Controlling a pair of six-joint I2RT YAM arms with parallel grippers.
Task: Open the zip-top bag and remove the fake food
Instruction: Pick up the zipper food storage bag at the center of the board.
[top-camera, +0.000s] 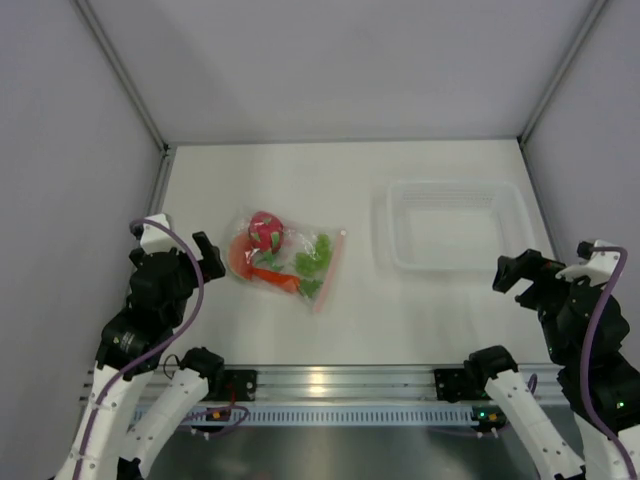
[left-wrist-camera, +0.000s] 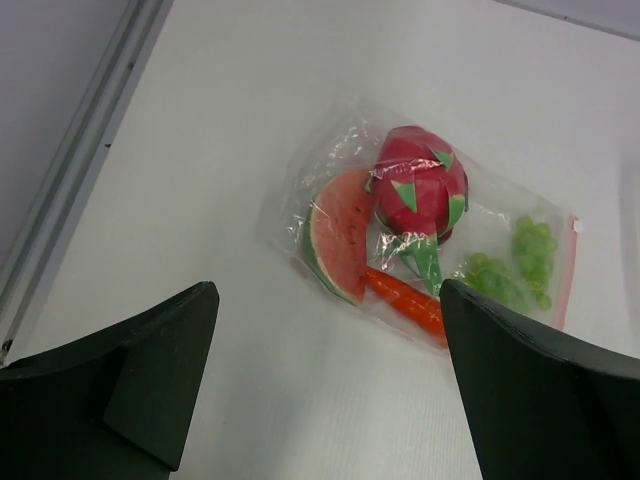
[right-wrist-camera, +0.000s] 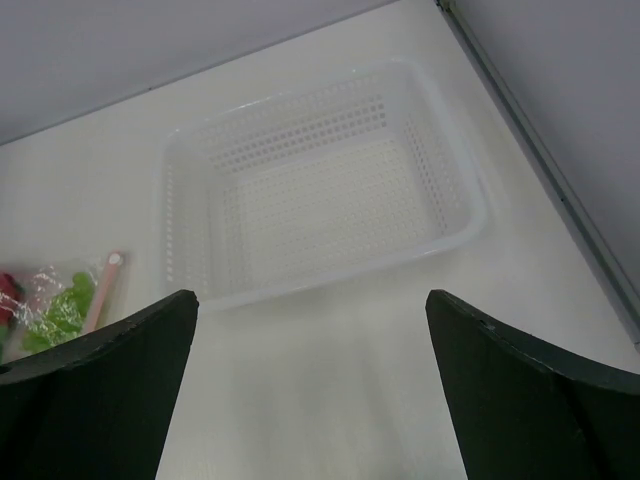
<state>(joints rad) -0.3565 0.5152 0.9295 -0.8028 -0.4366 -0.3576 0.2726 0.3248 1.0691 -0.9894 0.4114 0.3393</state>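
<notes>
1. Bright, even, diffuse light covers the white table (top-camera: 350, 310); shadows are faint and soft.
2. A glare patch sits on the metal rail (top-camera: 320, 378).
3. In the wrist views, the near fingers (left-wrist-camera: 150, 390) look dark and soft-edged, and the bag (left-wrist-camera: 320, 175) glints.

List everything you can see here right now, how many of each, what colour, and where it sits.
zip-top bag: one, clear with a pink zip strip, flat on the left half of the table
dragon fruit: one, magenta with green tips, inside the bag
melon slice: one, red with a green rind, inside the bag beside the dragon fruit
orange piece: one, orange, inside the bag under the dragon fruit
green pieces: a cluster, light green, inside the bag near the zip strip
basket: one, white and perforated, on the right half of the table, nothing in it
table: one, white
left claw: one, black, open, just left of the bag
right claw: one, black, open, near the basket's right corner
</notes>
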